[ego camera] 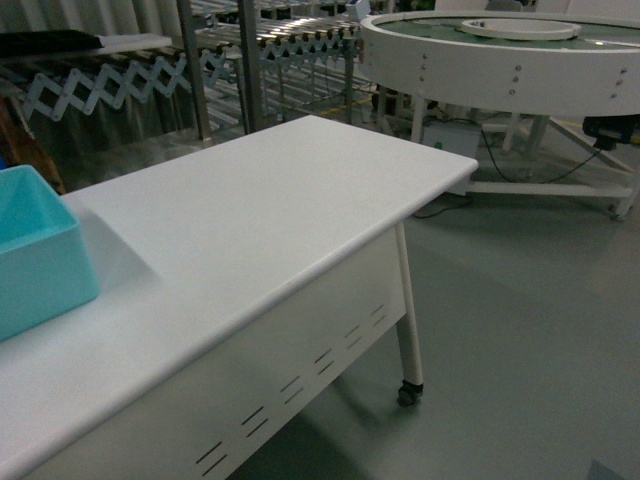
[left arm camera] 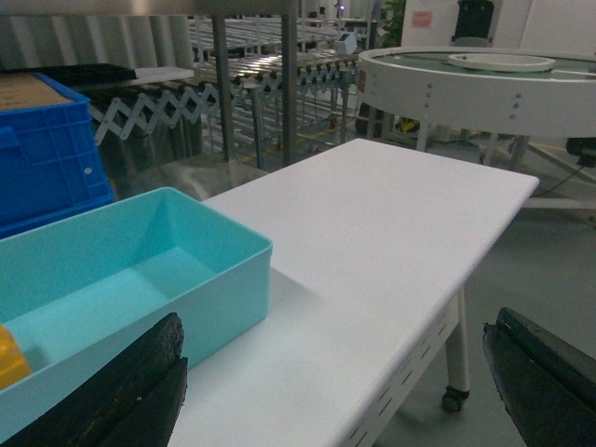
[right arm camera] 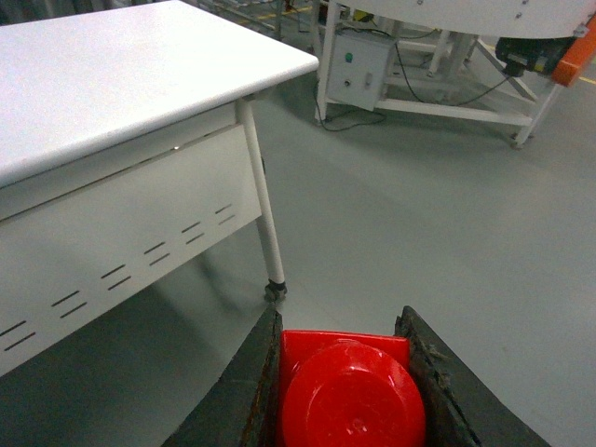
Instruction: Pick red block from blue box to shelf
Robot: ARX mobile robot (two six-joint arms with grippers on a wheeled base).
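Observation:
The red block (right arm camera: 346, 389), round stud facing the camera, sits clamped between the two dark fingers of my right gripper (right arm camera: 343, 372), held over the grey floor beside the table. The blue box (ego camera: 35, 255) rests at the left end of the white table (ego camera: 270, 220); in the left wrist view the blue box (left arm camera: 140, 270) holds a yellow brick (left arm camera: 11, 354) at its near corner. My left gripper (left arm camera: 335, 372) hangs open above the table's front edge, next to the box, with nothing between its fingers. The steel shelf (ego camera: 250, 60) rises behind the table. Neither gripper shows in the head view.
A dark blue crate (left arm camera: 47, 149) stands behind the box. A large round white conveyor table (ego camera: 510, 55) is at the right rear, with a control cabinet (right arm camera: 358, 60) and cables under it. An expandable roller conveyor (ego camera: 110, 85) runs behind the table. The table leg has a caster (ego camera: 408, 392).

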